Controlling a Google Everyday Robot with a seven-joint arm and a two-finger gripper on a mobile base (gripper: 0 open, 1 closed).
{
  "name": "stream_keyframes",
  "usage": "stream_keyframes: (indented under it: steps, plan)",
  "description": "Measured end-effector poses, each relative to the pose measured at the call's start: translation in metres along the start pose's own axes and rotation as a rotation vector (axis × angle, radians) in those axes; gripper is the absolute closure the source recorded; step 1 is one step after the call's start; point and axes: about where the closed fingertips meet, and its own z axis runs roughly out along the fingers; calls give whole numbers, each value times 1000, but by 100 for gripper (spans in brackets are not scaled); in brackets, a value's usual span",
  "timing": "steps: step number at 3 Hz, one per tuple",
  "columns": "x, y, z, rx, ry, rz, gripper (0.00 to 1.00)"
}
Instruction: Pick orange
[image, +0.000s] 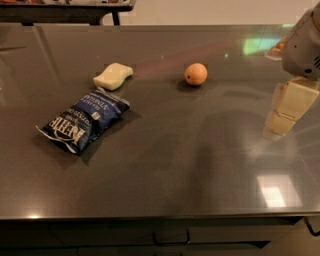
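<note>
The orange (195, 74), small and round with a dark spot, sits on the dark grey table (165, 165) at the middle back. My gripper (284, 114) hangs at the right edge of the view, above the table, well to the right of the orange and a little nearer than it. It touches nothing and holds nothing that I can see.
A pale yellow curvy sponge (113, 76) lies left of the orange. A blue chip bag (84, 120) lies flat, in front of the sponge. The table's front edge runs along the bottom. Dark furniture (65, 12) stands behind the table at the back left.
</note>
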Motion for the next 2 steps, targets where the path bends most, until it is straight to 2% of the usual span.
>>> stream_keyframes:
  steps: [2]
  plan:
    - [-37, -66, 44, 18, -102, 63, 0]
